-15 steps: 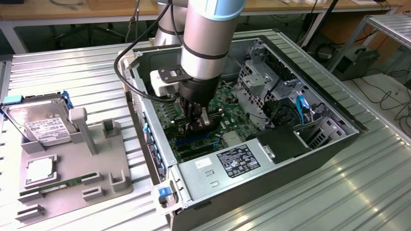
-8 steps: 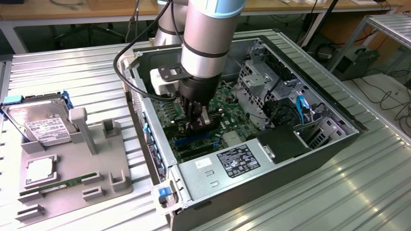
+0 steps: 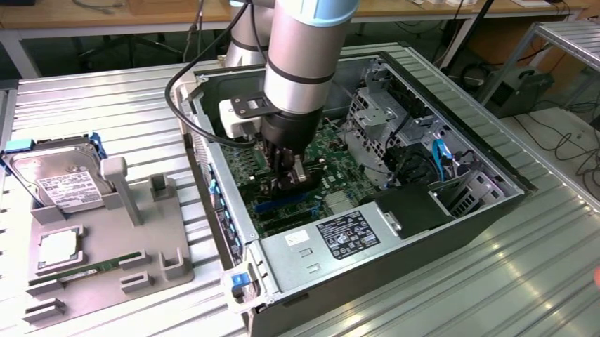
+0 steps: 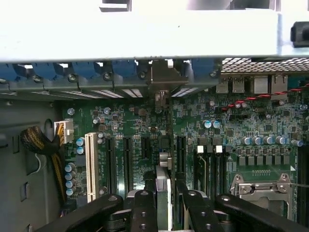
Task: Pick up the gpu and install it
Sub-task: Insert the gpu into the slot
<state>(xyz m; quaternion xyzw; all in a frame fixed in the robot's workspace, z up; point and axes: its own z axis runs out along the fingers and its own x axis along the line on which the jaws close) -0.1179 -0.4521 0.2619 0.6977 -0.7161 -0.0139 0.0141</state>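
Exterior view: the arm reaches down into the open computer case [image 3: 487, 203] at centre frame, and the gripper [image 3: 289, 181] sits low over the green motherboard [image 3: 328, 151], closed on the graphics card [image 3: 296, 173], which shows as a thin blue strip just below the fingers. At the left of the frame a grey parts tray [image 3: 164, 263] holds a hard drive [image 3: 61, 179] at its upper end and a slim memory stick [image 3: 80, 275] near its lower edge; both lie well apart from the case. Wrist view: the black fingers [image 4: 142, 212] fill the bottom centre and clamp the card [image 4: 163, 193] edge-on, its length running up the middle of the frame in line with a slot among the row of black expansion slots [image 4: 128, 162]; its silvery end bracket [image 4: 166, 75] stands at the rear wall of the case in the upper centre. Whether the card edge is fully seated cannot be told. Judgement: the card is light, stiff and thin, but fragile on its component faces and contact edge; the sound hold is across the flat faces near the top edge, as here, kept square to the slot so it does not twist.
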